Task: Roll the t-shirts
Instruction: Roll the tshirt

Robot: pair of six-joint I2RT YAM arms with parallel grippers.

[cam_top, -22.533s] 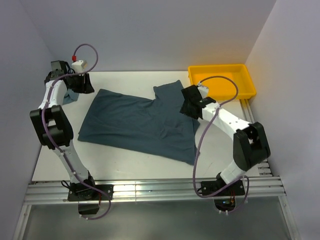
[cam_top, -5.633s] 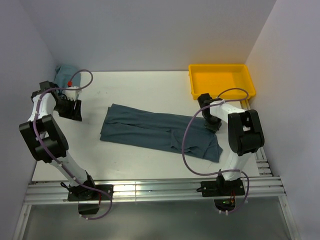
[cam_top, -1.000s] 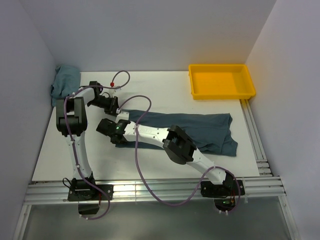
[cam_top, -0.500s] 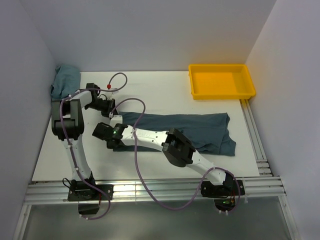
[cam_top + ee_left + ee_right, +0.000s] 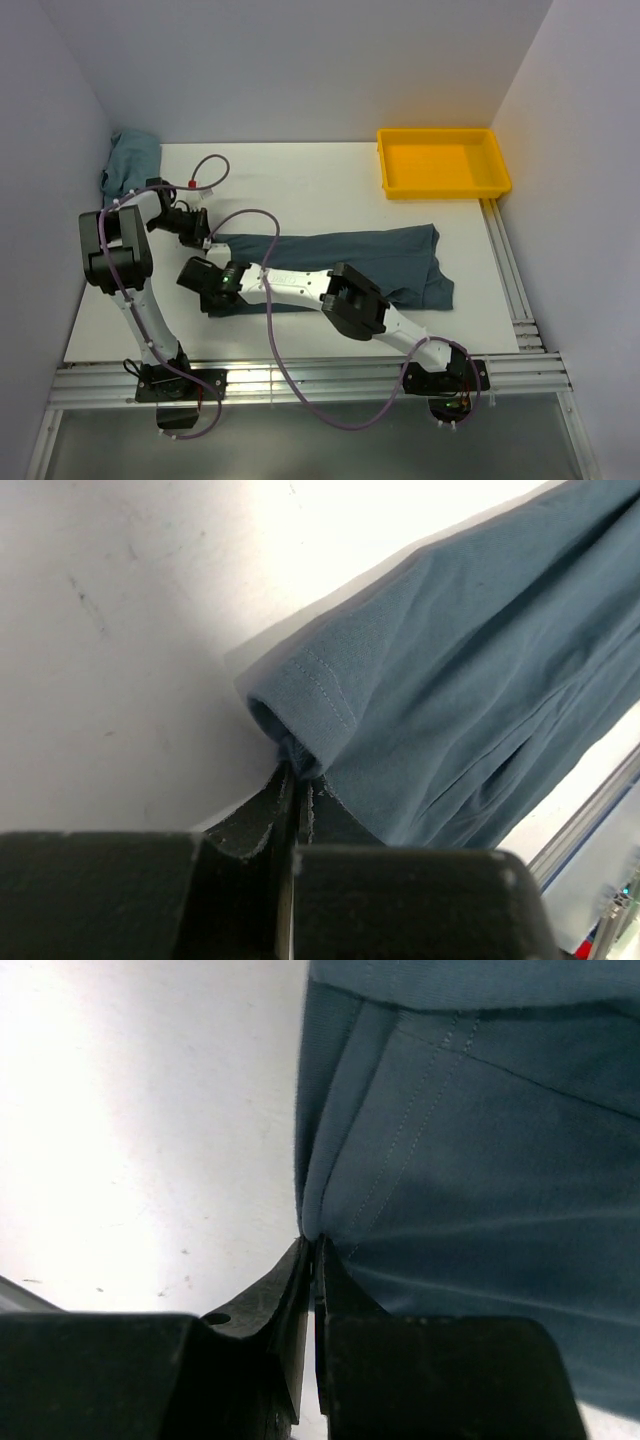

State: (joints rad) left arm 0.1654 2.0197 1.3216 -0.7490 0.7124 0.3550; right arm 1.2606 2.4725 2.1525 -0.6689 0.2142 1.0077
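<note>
Grip is thin on both sides: your left hand is clenched on one hem corner of the t-shirt, your right hand on the neighbouring corner. The shirt lies in a long folded band across the desk. Risk: a layer slips free and the roll starts skewed. Open desk lies behind; the yellow tray sits well apart

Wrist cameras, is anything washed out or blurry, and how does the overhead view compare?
Left wrist: table glares near white, t-shirt stitching sharp, left pincer dark and soft. Right wrist: same washed-out table, right pincer a black blur. Top external: evenly lit, glare on the front rails.
</note>
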